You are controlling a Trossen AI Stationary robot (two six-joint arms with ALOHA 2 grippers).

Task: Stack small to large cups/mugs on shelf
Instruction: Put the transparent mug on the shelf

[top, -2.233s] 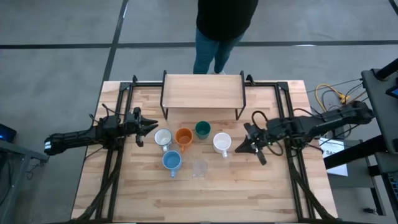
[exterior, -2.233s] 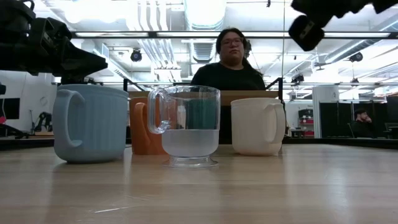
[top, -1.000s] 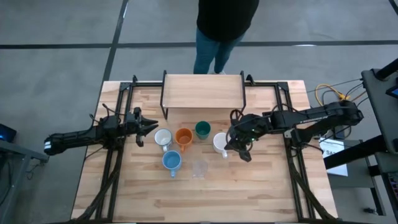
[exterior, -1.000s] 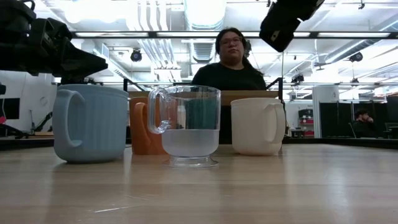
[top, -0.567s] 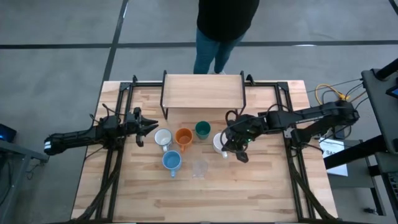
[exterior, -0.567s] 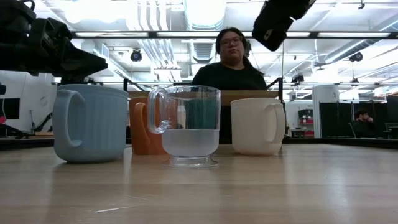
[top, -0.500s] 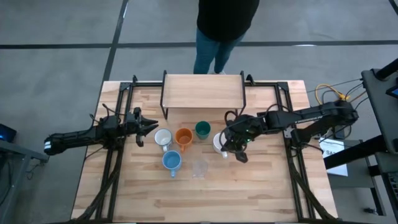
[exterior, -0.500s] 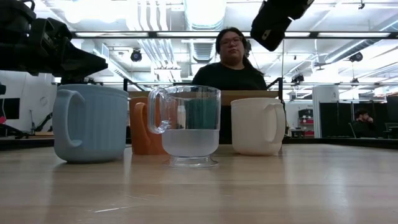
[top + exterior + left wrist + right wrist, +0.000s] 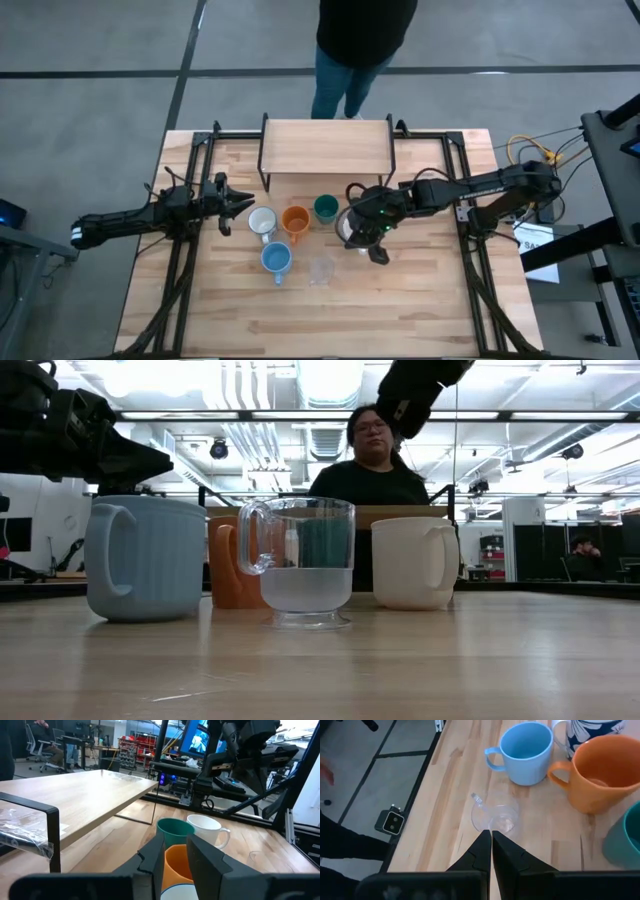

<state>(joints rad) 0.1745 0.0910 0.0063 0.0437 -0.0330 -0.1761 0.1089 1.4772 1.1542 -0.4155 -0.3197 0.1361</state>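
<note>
Two grippers: right gripper (image 9: 362, 232), jaws pressed together, is hovering above white mug (image 9: 414, 563); left gripper (image 9: 238, 206) is waiting, jaws parted.

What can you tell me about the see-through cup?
The clear glass looks like thin see-through plastic, with a looped handle on one side and a small round foot. It stands upright and about half full on the wooden table, nearest the front edge, next to the light blue mug. Nothing touches it; the right gripper hangs nearby, fingers shut.

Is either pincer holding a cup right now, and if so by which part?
Nothing is held. The right pincer is shut and empty above the white mug; the left pincer waits beside the cups, gripping nothing.
</note>
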